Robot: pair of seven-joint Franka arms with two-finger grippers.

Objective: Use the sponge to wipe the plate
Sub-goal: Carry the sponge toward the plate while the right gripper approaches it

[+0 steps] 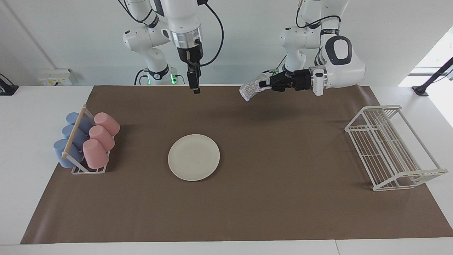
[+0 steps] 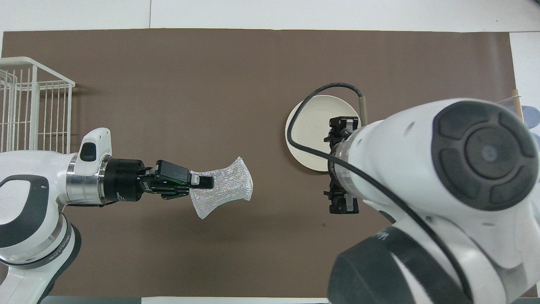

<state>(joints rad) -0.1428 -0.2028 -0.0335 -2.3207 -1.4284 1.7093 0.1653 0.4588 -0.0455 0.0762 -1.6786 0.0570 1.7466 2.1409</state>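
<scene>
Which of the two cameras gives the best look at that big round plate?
The facing view: the plate lies fully visible on the brown mat, nothing over it. In the overhead view the right arm's raised wrist and cable cover part of the plate, leaving most of it in view.

White table (image 1: 32, 117), and a brown mat (image 1: 269, 212) spread over most of it. On the mat: the cream plate (image 1: 194, 157), lying flat below and a little toward the right arm's end from the right arm's raised jaws. A cup rack (image 1: 83, 141) with blue and pink cups sits at the right arm's end. A white wire rack (image 1: 391, 148) stands at the left arm's end.
</scene>
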